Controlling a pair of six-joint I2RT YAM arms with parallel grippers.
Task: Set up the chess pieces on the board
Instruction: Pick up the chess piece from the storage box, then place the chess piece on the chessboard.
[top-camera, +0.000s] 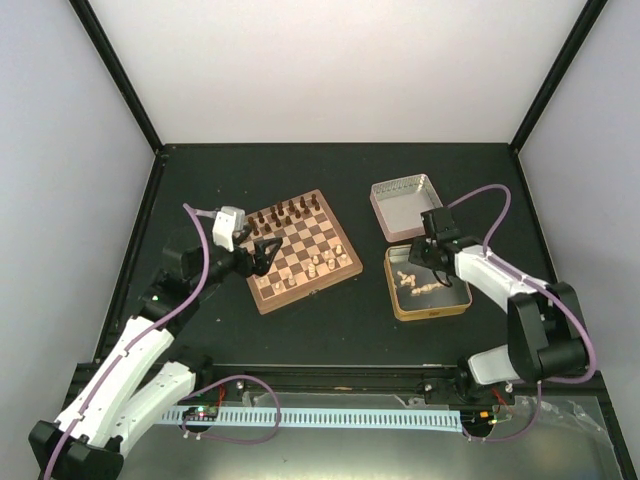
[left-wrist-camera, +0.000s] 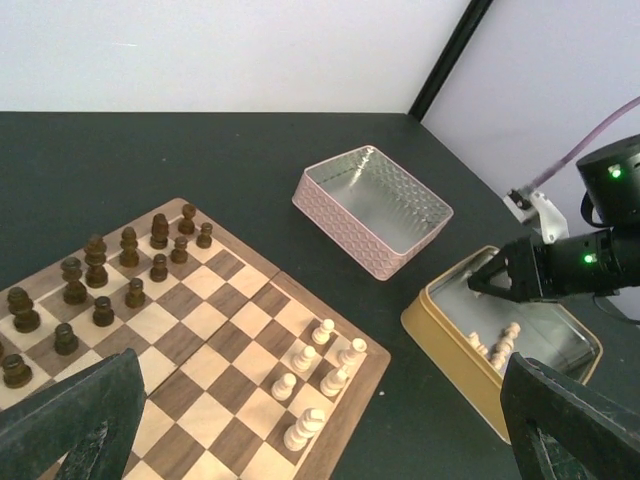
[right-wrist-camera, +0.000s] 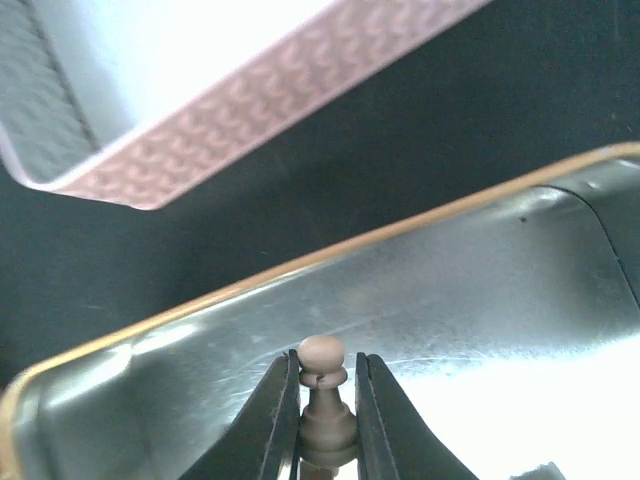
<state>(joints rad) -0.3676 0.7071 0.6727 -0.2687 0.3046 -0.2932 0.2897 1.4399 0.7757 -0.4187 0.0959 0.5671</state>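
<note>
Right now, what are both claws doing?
Right gripper shut on pale pawn in gold tin. Left gripper open, hovering at board. Nothing in the way.

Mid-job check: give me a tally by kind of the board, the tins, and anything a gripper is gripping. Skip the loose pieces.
chessboard: 1
gold tin: 1
pink tin lid: 1
pale pawn pinched in the right gripper: 1
Total: 4

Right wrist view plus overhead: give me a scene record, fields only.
right hand: closed on pale pawn, inside gold tin
left hand: open, at board left edge
board: dark pieces on far rows; several placed pale pieces along near rows
gold tin: loose pale pieces inside
pink lid: open side up, beyond tin
</note>
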